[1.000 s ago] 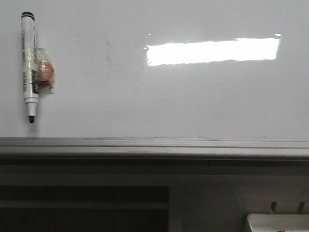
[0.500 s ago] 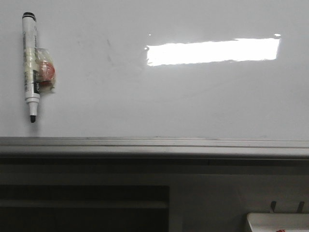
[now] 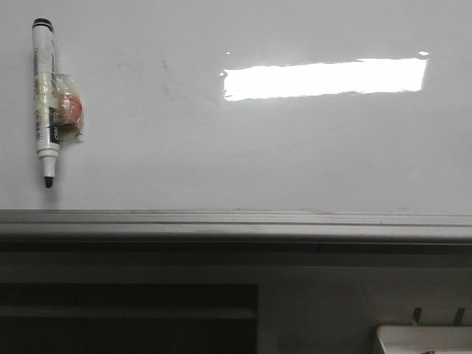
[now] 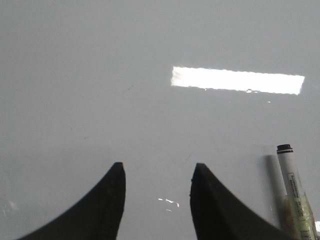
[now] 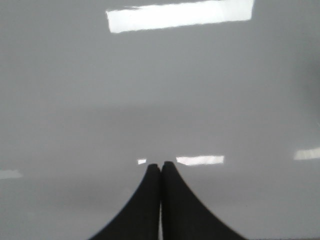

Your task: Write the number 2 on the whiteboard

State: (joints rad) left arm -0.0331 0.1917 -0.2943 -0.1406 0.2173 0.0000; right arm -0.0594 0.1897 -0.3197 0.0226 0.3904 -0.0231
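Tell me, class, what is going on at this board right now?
Nothing is being handled yet. A white marker pen with a black cap and bare black tip sits on the large glossy white whiteboard, a taped red lump beside its barrel. No number 2 is written, only faint grey smudges. The left gripper is open near the marker, holding nothing; the right gripper is shut and empty.

The marker (image 3: 46, 96) label's print seems too blurred to read.

Grey wall (image 3: 354, 295) below the board, dark shelf recess (image 3: 125, 317) at 7 o'clock, white tray corner (image 3: 424, 339) at 5 o'clock.
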